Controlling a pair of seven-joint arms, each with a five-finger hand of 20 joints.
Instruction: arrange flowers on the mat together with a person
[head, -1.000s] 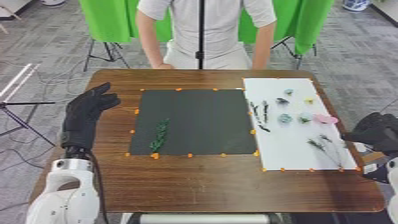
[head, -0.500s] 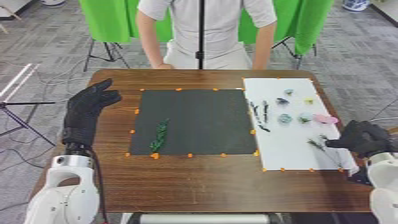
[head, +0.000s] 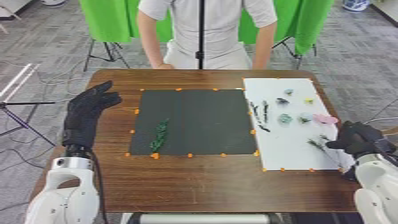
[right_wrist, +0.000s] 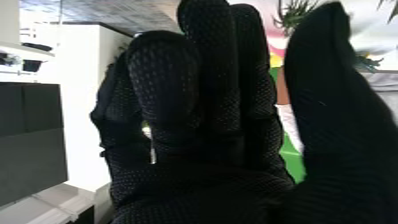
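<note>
In the head view, the right hand (head: 360, 139), partly closed with fingers curled, was nearer than the open left hand (head: 87, 111) to the thin sprigs (head: 315, 144) on the white sheet (head: 282, 157) — at its nine o'clock, stems running eleven to five.

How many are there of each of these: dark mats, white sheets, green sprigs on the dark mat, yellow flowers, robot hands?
Dark mat: 1
White sheet: 1
Green sprig on the dark mat: 1
Yellow flower: 1
Robot hands: 2, left hand and right hand
Total: 6
</note>
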